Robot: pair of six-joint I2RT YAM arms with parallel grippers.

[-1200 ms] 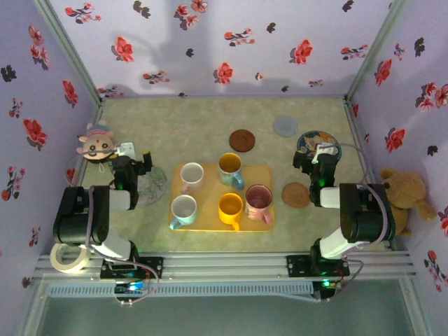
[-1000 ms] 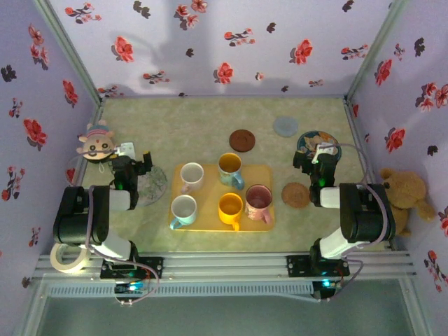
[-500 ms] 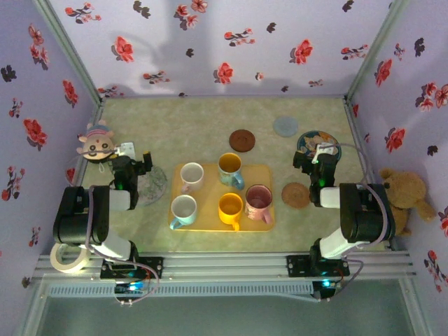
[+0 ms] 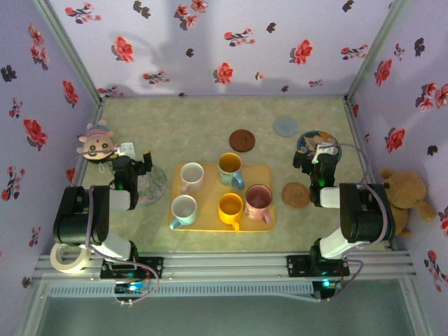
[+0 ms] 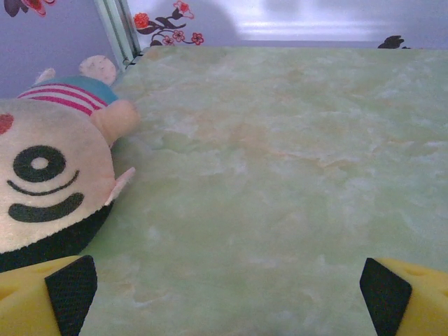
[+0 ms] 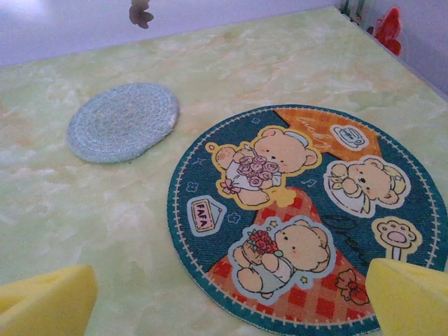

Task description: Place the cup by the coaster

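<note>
left gripper [image 4: 131, 159]: spread wide, nothing grasped | right gripper [image 4: 322, 155]: spread wide, nothing grasped; bear coaster [image 6: 308, 217] seen right of centre | cups [image 4: 230, 206]: seated on tray [image 4: 208, 199]

Top external high, looking down over the whole table [image 4: 196, 126], left wrist low, close beside the plush toy [image 5: 49, 182], right wrist close over the bear-print coaster [image 6: 308, 224], both shared overhead.

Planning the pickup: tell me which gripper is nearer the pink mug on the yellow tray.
Right. The right gripper is right of and behind the pink mug; the left gripper is left of the yellow tray.
</note>
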